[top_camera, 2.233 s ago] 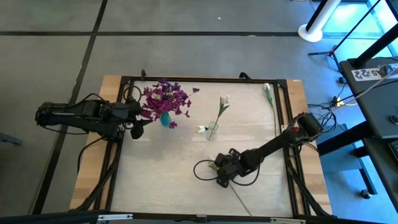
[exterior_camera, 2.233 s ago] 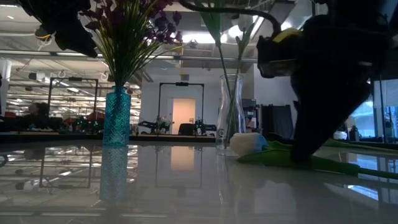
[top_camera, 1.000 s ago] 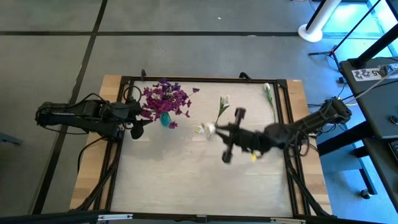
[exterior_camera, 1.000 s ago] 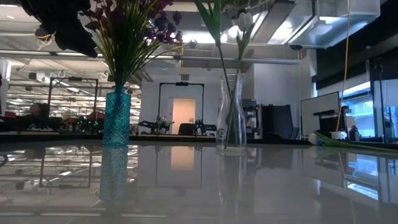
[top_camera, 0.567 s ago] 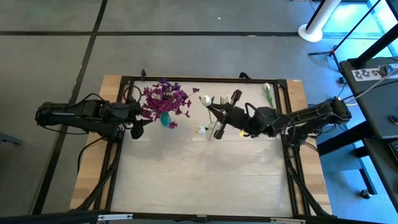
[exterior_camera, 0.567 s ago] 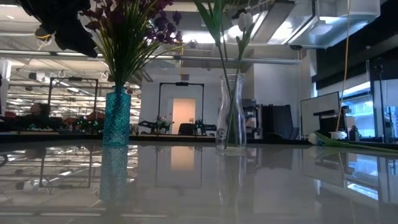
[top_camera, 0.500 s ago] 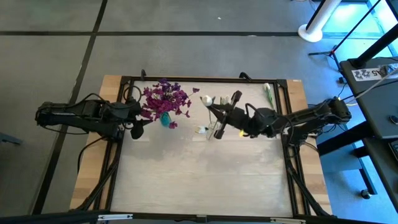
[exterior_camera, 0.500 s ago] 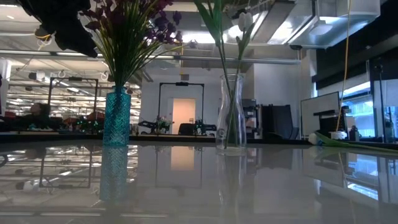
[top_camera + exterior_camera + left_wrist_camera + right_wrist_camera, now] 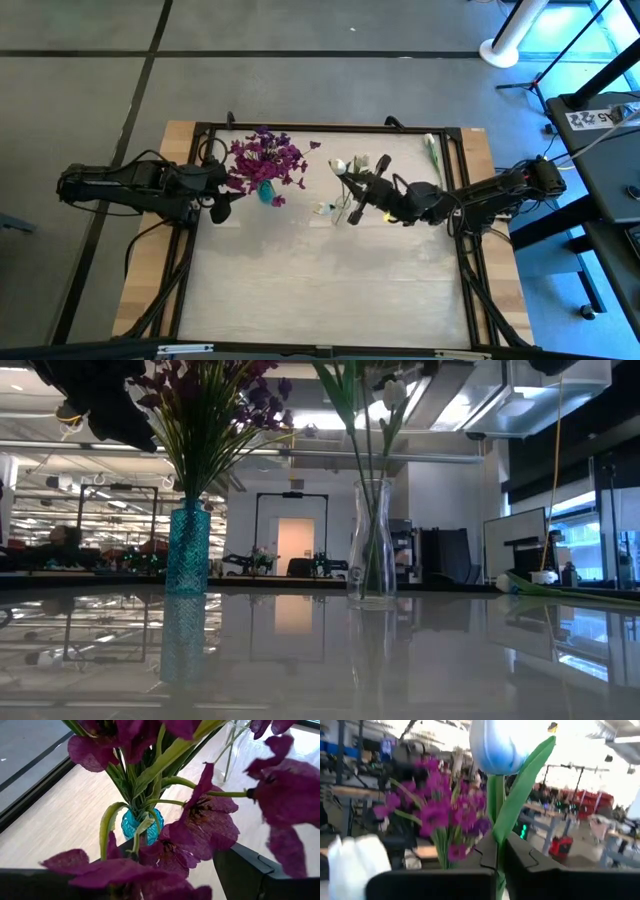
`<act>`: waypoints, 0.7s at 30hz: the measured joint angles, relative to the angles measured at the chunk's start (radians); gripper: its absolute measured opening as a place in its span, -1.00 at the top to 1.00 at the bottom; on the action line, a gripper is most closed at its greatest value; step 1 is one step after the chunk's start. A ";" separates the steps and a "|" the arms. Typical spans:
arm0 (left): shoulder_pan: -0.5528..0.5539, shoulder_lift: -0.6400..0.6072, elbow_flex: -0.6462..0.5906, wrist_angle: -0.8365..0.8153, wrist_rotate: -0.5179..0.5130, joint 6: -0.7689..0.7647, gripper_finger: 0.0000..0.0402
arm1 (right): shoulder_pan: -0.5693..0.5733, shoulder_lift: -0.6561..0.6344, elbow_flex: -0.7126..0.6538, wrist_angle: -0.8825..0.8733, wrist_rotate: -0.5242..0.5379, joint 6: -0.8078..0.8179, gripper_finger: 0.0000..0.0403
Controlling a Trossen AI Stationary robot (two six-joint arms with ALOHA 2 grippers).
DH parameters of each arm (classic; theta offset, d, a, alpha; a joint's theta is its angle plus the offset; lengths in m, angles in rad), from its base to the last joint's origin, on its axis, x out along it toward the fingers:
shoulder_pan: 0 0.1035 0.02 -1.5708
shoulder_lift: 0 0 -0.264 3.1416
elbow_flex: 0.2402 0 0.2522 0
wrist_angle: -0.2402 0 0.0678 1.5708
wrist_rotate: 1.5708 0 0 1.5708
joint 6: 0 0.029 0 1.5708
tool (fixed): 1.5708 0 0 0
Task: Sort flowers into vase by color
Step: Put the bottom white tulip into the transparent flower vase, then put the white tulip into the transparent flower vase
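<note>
Gripping a white tulip [image 9: 496,747] upright by its stem, the right hand [image 9: 362,190] hovers just beside the clear vase [image 9: 343,210]; its mouth lies below; the left hand [image 9: 222,195], clenched or released unclear, waits by the purple flowers [image 9: 266,157].

Open run of pale wooden desk [image 9: 320,290] from 4 through 8 o'clock, bare to the near edge. Crowded toward 12: teal textured glass vase [image 9: 187,548] packed with spreading purple-magenta blossoms [image 9: 266,158] at 11, left gripper [image 9: 222,205] just beside. Clear glass carafe vase [image 9: 371,543] at centre-top, hemmed by right gripper [image 9: 356,192] clamped on white tulip stem [image 9: 500,745]. Loose white tulip stem [image 9: 433,152] along the edge at 1.
</note>
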 joint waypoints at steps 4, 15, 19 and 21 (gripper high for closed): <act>0.000 0.000 0.000 0.000 0.000 0.000 -0.06 | 0.001 -0.009 0.015 -0.155 0.062 0.094 0.76; 0.000 0.000 0.000 0.000 0.000 0.000 -0.06 | 0.002 -0.044 0.344 -1.180 0.028 0.553 0.02; 0.000 0.000 0.000 0.000 0.000 0.000 -0.06 | 0.002 -0.044 0.473 -1.441 -0.079 0.680 -0.09; 0.000 0.000 0.000 0.000 0.000 0.000 -0.06 | 0.002 -0.045 0.530 -1.548 -0.144 0.720 -0.12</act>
